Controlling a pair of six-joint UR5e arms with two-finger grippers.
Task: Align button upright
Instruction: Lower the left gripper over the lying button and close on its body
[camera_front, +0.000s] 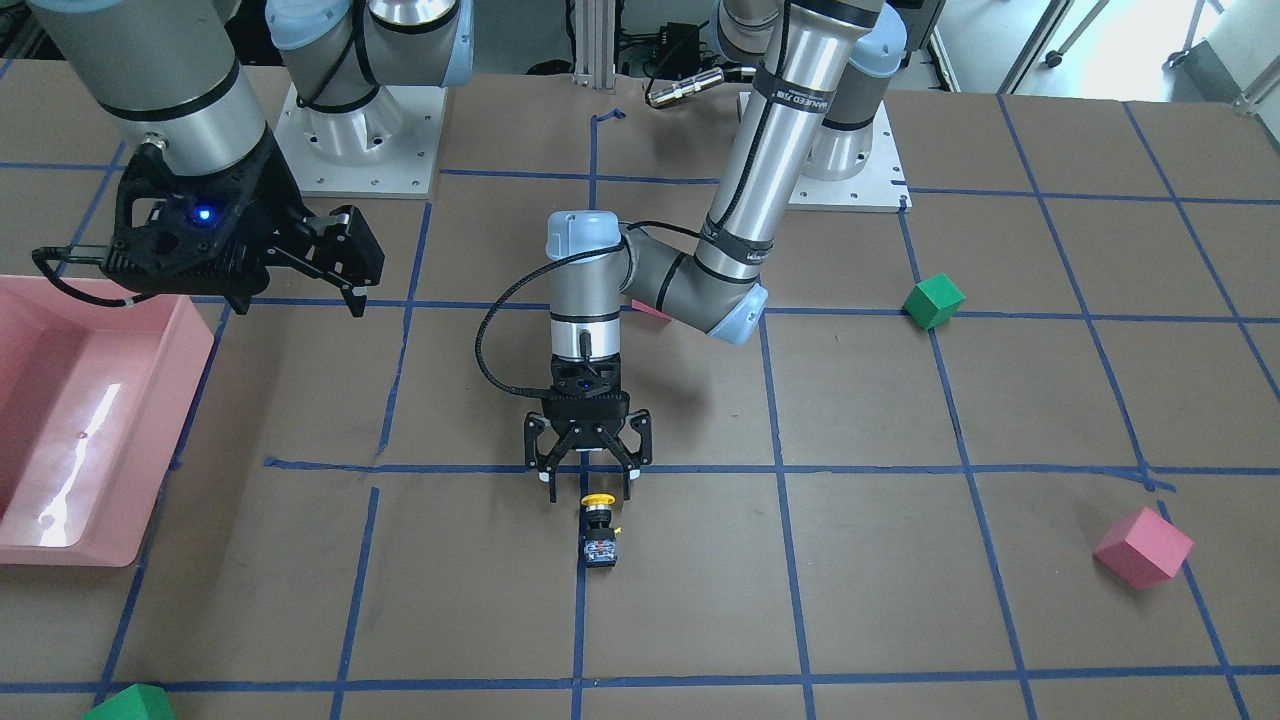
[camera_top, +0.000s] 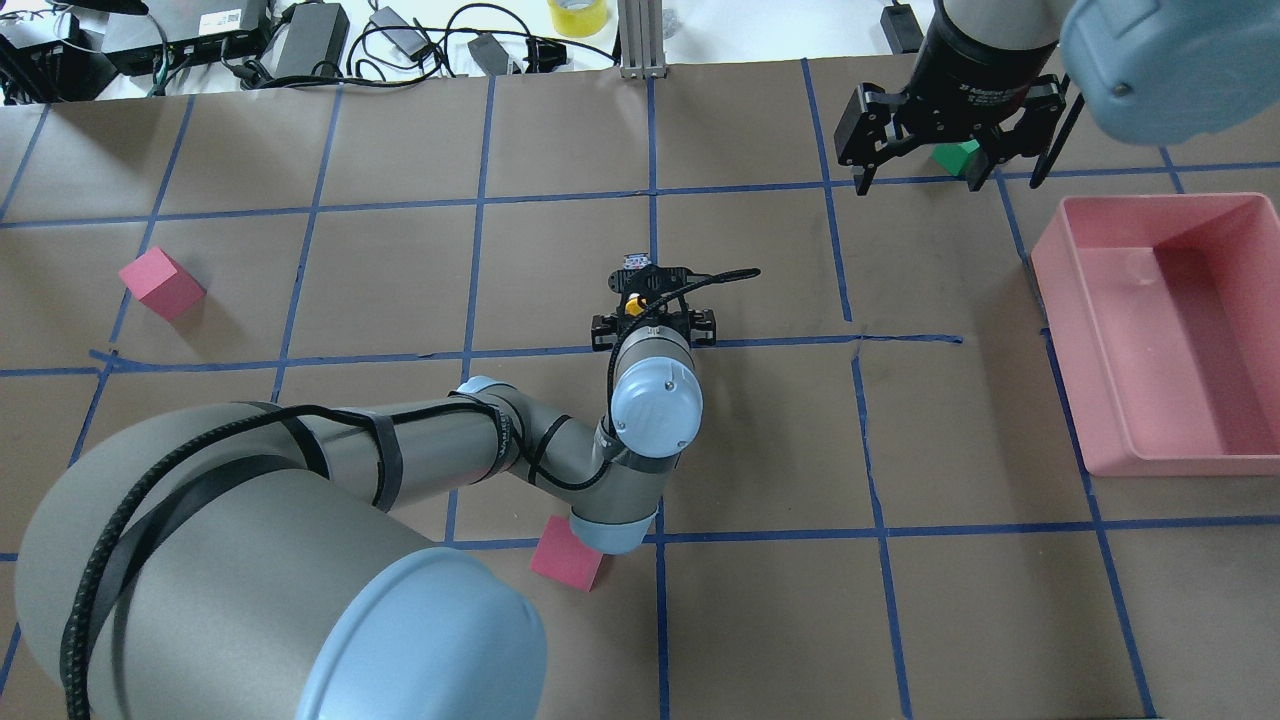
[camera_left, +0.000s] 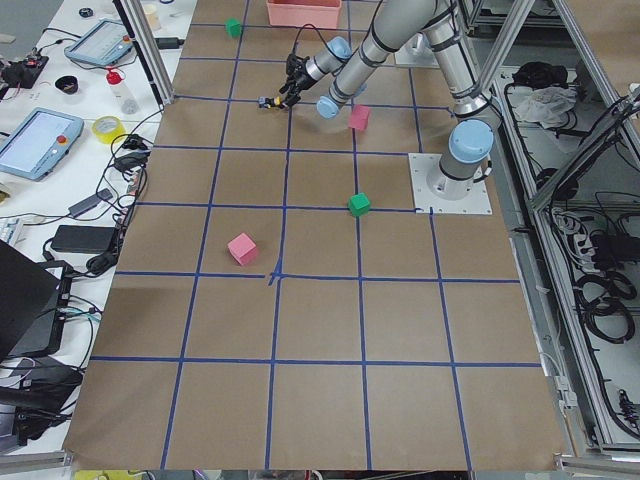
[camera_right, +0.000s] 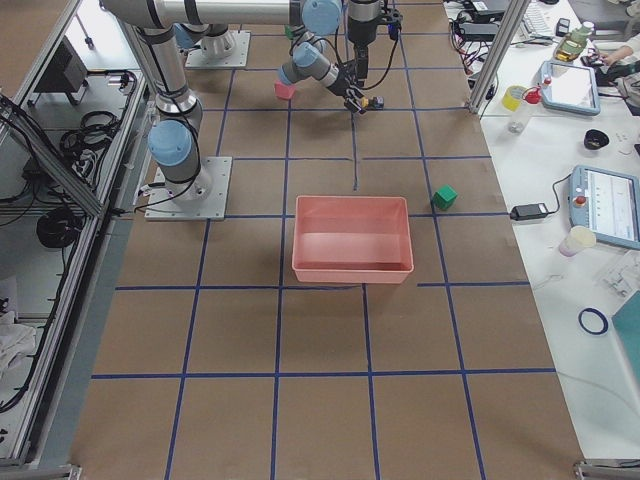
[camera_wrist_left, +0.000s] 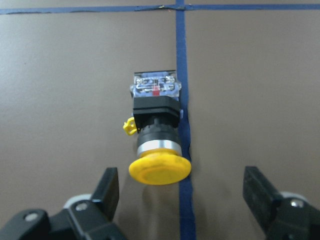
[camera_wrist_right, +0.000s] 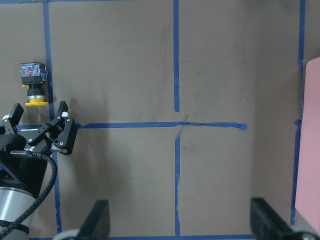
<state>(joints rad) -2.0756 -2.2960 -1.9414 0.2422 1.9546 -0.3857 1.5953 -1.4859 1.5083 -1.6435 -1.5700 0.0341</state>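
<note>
The button (camera_front: 598, 530) lies on its side on a blue tape line near the table's middle. Its yellow cap points toward my left gripper and its black-grey base points away. In the left wrist view the button (camera_wrist_left: 156, 127) is centred, its cap just beyond the fingertips and between their lines. My left gripper (camera_front: 589, 490) points down at a slant, open and empty, and touches nothing; it also shows in the left wrist view (camera_wrist_left: 182, 187). My right gripper (camera_top: 918, 183) is open and empty, held high near the pink bin; it also shows in the right wrist view (camera_wrist_right: 182, 220).
A pink bin (camera_top: 1060, 300) stands on my right side. Pink cubes lie at the far left (camera_top: 160, 283) and under my left arm's elbow (camera_top: 567, 565). One green cube (camera_top: 955, 155) lies beside the pink bin, another (camera_front: 933, 301) near my left base.
</note>
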